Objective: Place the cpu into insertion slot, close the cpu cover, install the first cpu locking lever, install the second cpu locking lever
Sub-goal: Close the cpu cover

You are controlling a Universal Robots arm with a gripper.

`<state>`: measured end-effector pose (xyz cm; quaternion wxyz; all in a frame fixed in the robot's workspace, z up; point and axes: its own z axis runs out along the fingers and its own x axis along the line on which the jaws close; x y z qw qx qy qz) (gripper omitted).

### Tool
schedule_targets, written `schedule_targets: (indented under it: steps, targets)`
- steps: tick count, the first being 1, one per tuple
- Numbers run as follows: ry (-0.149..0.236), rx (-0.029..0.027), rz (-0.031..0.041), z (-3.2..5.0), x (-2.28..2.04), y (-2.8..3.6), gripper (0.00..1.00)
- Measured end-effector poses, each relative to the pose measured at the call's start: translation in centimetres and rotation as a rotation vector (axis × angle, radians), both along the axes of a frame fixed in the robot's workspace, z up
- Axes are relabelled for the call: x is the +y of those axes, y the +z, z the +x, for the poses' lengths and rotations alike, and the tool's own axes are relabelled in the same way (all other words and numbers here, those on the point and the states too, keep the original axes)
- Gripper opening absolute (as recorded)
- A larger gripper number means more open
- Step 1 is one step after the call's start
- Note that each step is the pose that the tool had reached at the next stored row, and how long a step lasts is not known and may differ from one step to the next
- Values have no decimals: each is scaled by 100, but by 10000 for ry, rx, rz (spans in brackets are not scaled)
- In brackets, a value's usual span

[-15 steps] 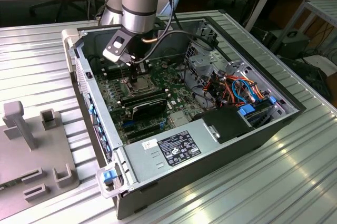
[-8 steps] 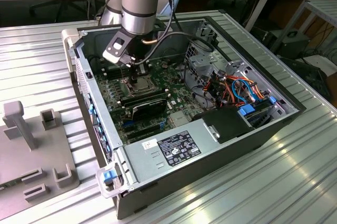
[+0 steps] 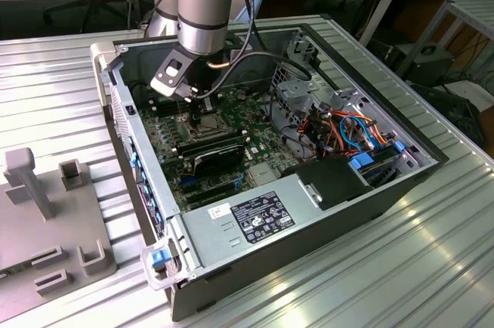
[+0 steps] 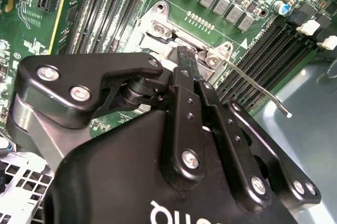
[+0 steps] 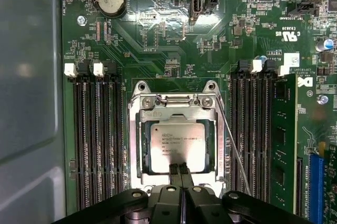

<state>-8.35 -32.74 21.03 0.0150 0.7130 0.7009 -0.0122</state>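
cpu (image 5: 176, 145) sits in slot (image 5: 133, 150), cover (image 5: 176, 112) looks down over it. Hand (image 5: 179, 167) pinched narrow, empty, tips at cover edge. Lever (image 5: 229, 139) unlatched; risk: tips slip off thin wire, cover pops up.

Our robot's body
We see a silver-grey arm (image 3: 202, 11), black cables (image 3: 251, 35), a black hand (image 4: 185, 58) with silver screws (image 4: 190, 159).
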Motion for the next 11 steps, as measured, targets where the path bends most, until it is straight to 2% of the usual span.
schedule_targets:
  steps: [1,3,11]
  targets:
    - [0,0,-1,0,0,45,11]
    - [-1,-1,0,0,0,79,11]
    - [2,-1,0,4,0,122,11]
